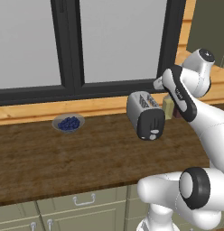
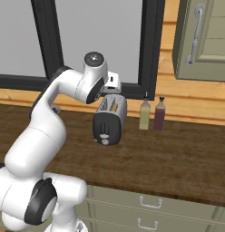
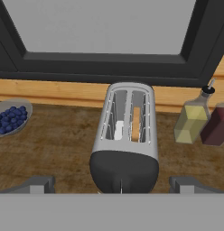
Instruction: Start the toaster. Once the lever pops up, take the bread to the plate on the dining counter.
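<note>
We see the brown tabletop (image 1: 50,158) under the window (image 1: 68,45), with the toaster (image 3: 126,135) standing on it near the back edge. The bread (image 3: 136,124) sits down in the toaster's right slot. A bowl of blueberries (image 1: 68,122) lies to its left, two bottles (image 2: 151,113) to its right. Our jaws stand wide open, straddling the toaster's dark end, gripping nothing.

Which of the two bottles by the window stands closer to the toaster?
The pale yellow-green bottle. It stands between the toaster and the dark red bottle, which sits on its far side, further from the toaster.
</note>
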### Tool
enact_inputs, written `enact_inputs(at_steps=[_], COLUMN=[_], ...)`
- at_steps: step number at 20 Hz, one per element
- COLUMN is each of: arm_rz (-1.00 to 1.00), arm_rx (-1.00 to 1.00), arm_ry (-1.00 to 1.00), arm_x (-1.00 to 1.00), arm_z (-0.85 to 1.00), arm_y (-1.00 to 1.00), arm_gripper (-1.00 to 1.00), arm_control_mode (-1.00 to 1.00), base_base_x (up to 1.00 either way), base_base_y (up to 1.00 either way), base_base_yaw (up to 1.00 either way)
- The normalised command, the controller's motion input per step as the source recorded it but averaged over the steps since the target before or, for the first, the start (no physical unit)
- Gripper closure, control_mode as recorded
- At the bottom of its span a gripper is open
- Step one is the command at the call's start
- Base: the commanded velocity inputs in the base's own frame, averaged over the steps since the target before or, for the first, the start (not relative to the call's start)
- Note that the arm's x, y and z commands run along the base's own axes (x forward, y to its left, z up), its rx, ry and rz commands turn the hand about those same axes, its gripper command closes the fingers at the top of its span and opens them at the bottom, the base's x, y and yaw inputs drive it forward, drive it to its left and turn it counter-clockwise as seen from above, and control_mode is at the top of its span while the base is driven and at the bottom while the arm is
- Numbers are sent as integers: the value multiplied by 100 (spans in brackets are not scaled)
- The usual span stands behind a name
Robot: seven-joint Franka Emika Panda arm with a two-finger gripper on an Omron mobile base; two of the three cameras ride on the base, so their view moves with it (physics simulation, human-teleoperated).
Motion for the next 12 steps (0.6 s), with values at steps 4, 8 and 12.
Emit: enact_inputs(at_steps=[4, 8, 12], arm_rz=[0, 0, 0], arm_rx=[0, 0, 0], arm_ry=[0, 0, 0], arm_x=[0, 0, 0], arm_z=[0, 0, 0], arm_y=[0, 0, 0], arm_gripper=[-100, -100, -100], arm_control_mode=[-100, -100, -100], base_base_x=[0, 0, 0], base_base_y=[0, 0, 0], base_base_yaw=[0, 0, 0])
